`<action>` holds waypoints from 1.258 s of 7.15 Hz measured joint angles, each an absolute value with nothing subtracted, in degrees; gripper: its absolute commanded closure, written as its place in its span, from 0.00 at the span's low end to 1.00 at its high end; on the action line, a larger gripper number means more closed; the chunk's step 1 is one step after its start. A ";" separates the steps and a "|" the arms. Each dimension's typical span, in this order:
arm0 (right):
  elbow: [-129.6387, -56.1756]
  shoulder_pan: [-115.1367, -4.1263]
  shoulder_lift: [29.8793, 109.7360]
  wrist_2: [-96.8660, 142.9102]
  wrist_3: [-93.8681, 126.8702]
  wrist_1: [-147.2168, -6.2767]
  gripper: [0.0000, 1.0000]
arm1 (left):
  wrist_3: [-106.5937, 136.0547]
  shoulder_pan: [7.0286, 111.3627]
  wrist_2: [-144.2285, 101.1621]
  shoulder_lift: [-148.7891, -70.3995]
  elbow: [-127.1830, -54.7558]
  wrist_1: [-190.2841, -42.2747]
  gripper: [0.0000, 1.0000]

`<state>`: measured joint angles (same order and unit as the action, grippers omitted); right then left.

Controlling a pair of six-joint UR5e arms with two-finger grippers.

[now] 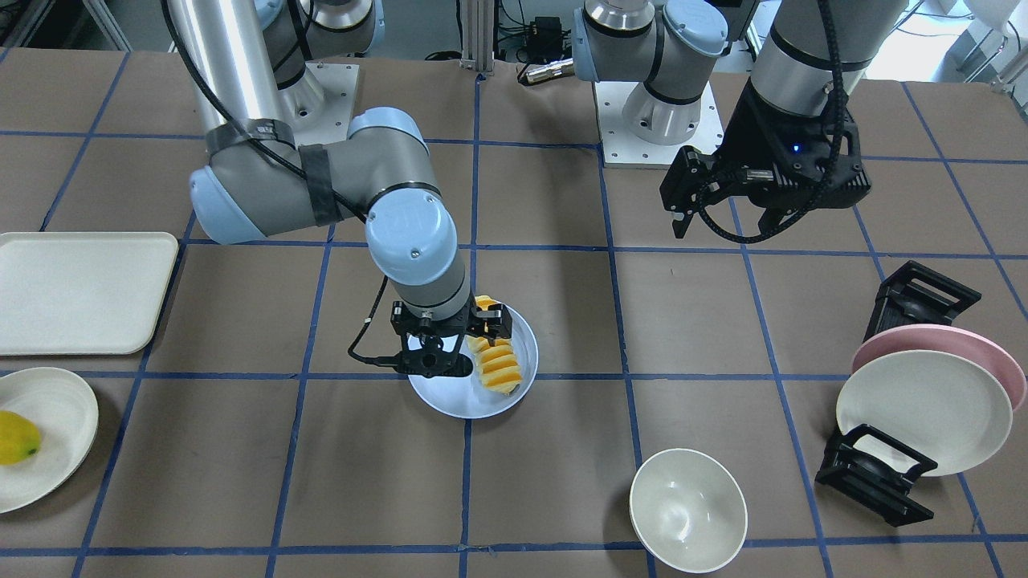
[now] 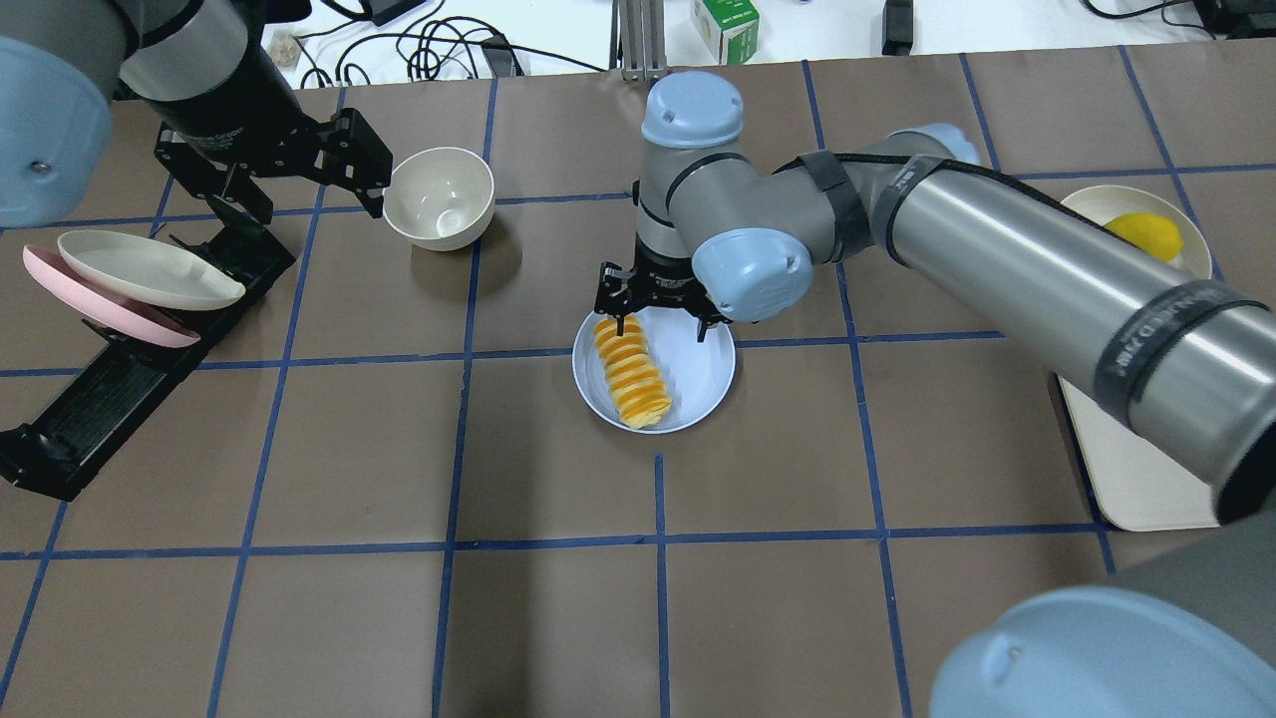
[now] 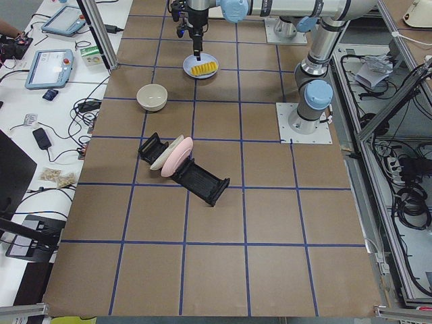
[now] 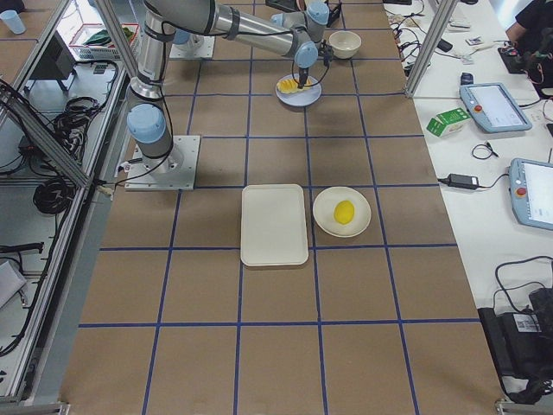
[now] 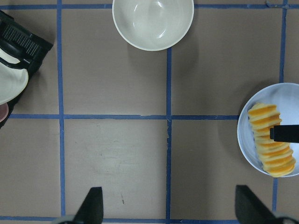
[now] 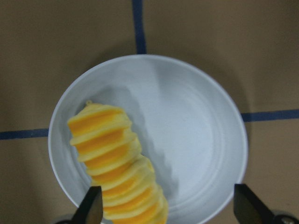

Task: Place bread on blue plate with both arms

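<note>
The bread [image 2: 631, 374] lies flat on the blue plate [image 2: 703, 374] at mid-table, toward the plate's left side in the overhead view. It also shows in the front view [image 1: 498, 365] on the plate [image 1: 450, 401]. My right gripper [image 2: 660, 321] hovers open just over the plate's far edge, one finger above the bread's end, holding nothing. In the right wrist view the bread [image 6: 114, 163] rests on the plate [image 6: 196, 135] between the spread fingers. My left gripper [image 2: 309, 194] is open and empty, well away to the left, above bare table. The left wrist view shows the bread [image 5: 271, 144] at its right edge.
A white bowl [image 2: 439, 197] stands beyond the plate on the left. A black dish rack [image 2: 130, 279] holds a pink and a cream plate. A cream tray [image 1: 80, 293] and a cream plate with a yellow fruit [image 1: 16, 437] lie on my right side.
</note>
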<state>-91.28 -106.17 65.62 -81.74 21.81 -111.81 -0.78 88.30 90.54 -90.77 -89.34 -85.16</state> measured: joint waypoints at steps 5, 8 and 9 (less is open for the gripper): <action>-90.49 -91.11 84.17 -91.67 11.65 -93.39 0.00 | -0.36 88.41 90.95 -90.81 -90.12 -83.72 0.00; -90.83 -90.70 91.08 -91.63 11.50 -89.65 0.00 | -0.19 89.06 90.93 -91.79 -88.94 -83.43 0.00; -90.91 -90.71 91.68 -91.43 11.30 -89.53 0.00 | -0.18 89.24 90.93 -91.82 -88.89 -83.55 0.00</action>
